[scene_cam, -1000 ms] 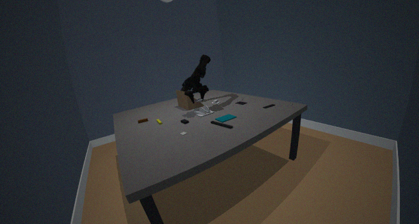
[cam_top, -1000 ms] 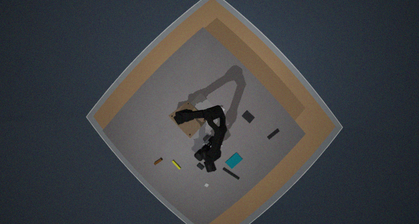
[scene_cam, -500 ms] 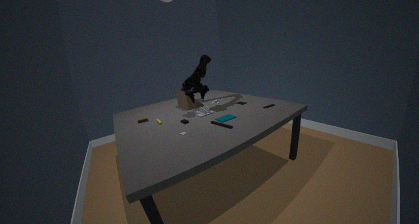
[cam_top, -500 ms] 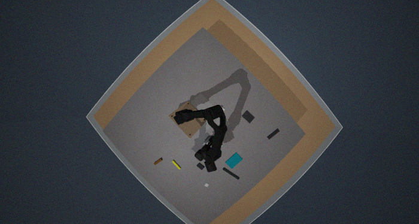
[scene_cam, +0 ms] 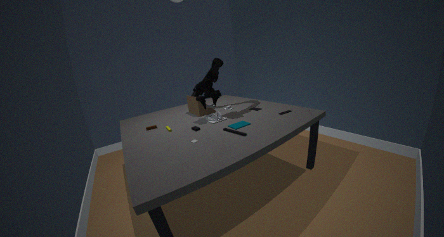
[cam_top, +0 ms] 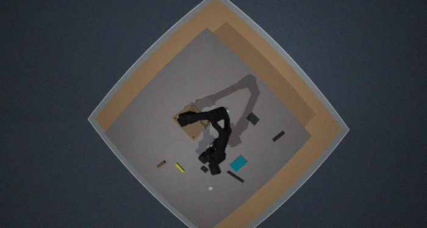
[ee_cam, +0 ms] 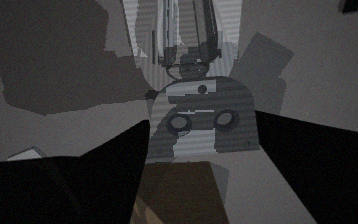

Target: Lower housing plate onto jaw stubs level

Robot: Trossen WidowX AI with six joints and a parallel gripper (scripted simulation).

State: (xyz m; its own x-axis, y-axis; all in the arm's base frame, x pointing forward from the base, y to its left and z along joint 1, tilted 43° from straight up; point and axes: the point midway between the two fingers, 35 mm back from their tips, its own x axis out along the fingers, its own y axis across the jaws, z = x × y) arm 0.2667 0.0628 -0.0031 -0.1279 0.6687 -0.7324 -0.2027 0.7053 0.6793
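Observation:
My gripper (ee_cam: 197, 120) (scene_cam: 210, 106) is shut on the housing plate (ee_cam: 195, 140), a grey plate with a rounded end and two large holes, one black finger at each side. In the wrist view it looks raised above the table. The pale fixture base (ee_cam: 232, 30) (scene_cam: 219, 121) lies beyond its rounded end. The two jaws, a pale left one (ee_cam: 168, 25) and a darker right one (ee_cam: 208, 30), lie side by side on the base. The jaw stubs and pins cannot be made out clearly. In the top view the arm hides the fingers.
The brown block (cam_top: 193, 132) (scene_cam: 194, 106) (ee_cam: 180, 192) stands under the arm's base. A teal slab (cam_top: 238, 163) (scene_cam: 239, 125), a black bar (cam_top: 235, 176) (scene_cam: 235, 132), a small dark block (cam_top: 204, 169) (scene_cam: 195, 128) and a yellow stick (cam_top: 180, 167) (scene_cam: 169, 128) lie around the fixture. A white part (scene_cam: 228, 108) lies behind it.

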